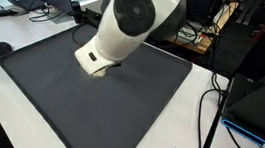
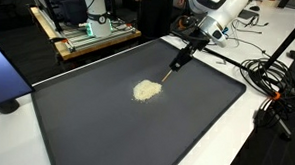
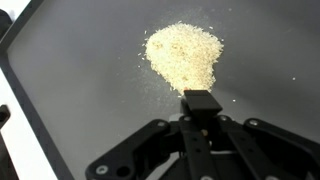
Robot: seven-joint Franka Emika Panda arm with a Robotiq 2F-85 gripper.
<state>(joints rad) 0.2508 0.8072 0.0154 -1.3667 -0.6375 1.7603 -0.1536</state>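
Grey mat [image 2: 85, 130] on white lab desk [image 2: 225, 148] bears grains [image 2: 146, 90] beside the hand's [image 2: 193, 45] tool [image 2: 176, 64].

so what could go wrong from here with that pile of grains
The light-coloured tool clamped in the gripper has its tip at the edge of the grain pile; a quick push would likely scatter grains over the mat, where some strays already lie.
The tool is slim and held at one end, so pressing down could twist it in the grip.
Cables lie by the mat's edge and might snag the arm.
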